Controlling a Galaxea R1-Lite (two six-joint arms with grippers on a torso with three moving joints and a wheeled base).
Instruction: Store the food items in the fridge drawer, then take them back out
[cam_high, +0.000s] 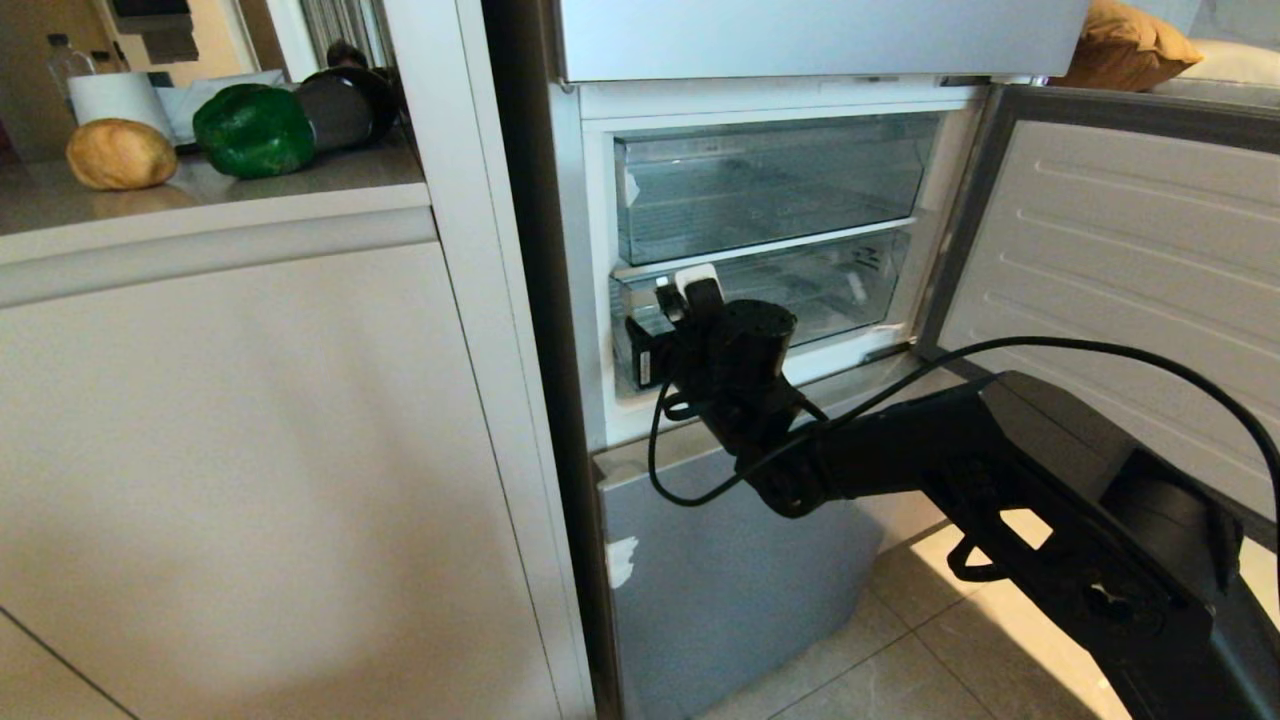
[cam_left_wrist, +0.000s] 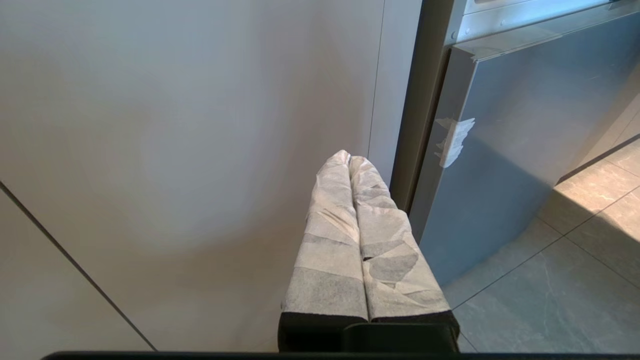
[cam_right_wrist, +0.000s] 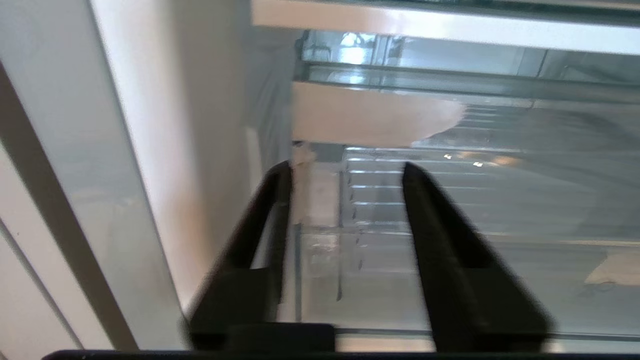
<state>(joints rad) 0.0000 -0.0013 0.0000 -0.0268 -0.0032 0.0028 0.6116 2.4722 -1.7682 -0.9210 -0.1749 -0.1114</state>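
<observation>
I see right gripper (cam_high: 678, 300), black fingers (cam_right_wrist: 430, 225) parted, nothing grasped, at left front edge of lower clear plastic fridge drawer (cam_high: 800, 285). I'd seat fingers over lip, pull straight. Golden-brown lump (cam_high: 120, 153), glossy green pepper (cam_high: 253, 130) wait on counter (cam_high: 300, 180).

Bread roll (cam_high: 121, 154) and green pepper (cam_high: 254, 130) lie on the counter (cam_high: 330, 175).

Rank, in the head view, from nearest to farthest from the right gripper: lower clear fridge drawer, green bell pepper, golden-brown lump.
Right gripper is inside the open fridge compartment.
1. Lower clear fridge drawer: right at the fingertips, at its left end.
2. Green bell pepper: on the counter, up and left.
3. Golden-brown lump: same counter, farther left.
</observation>
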